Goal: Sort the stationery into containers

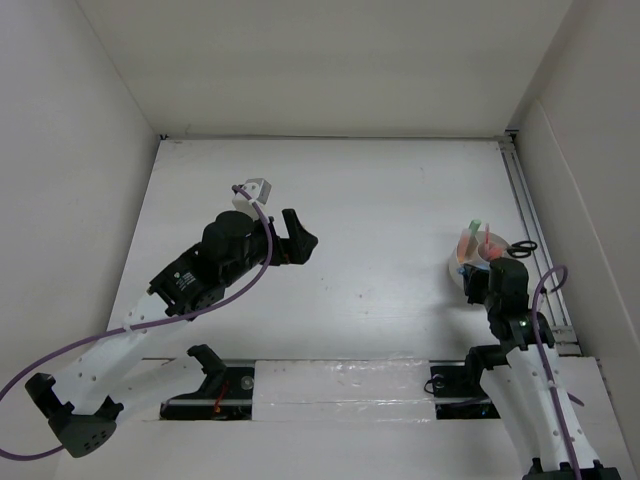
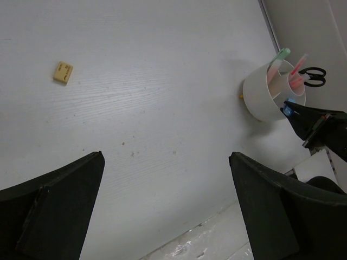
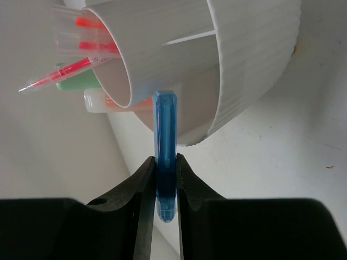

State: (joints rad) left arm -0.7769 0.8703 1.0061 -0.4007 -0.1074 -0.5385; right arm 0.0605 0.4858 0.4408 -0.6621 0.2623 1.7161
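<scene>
The white divided cup (image 1: 468,264) stands at the right of the table; it also shows in the left wrist view (image 2: 264,96) and the right wrist view (image 3: 249,59). It holds pink pens (image 3: 81,47), a mint-green marker (image 2: 280,55) and an orange marker (image 3: 105,101). My right gripper (image 3: 165,162) is shut on a light-blue marker (image 3: 164,130), its tip at the cup's near rim. Black scissor handles (image 2: 314,76) stick up out of the cup. My left gripper (image 2: 167,206) is open and empty above mid-table. A tiny yellow-black piece (image 2: 63,72) lies on the table ahead of it.
A metal rail (image 1: 528,225) runs along the table's right edge, close to the right of the cup. White walls enclose the table on the left, back and right. The arm bases and a purple cable (image 1: 120,335) sit at the near edge.
</scene>
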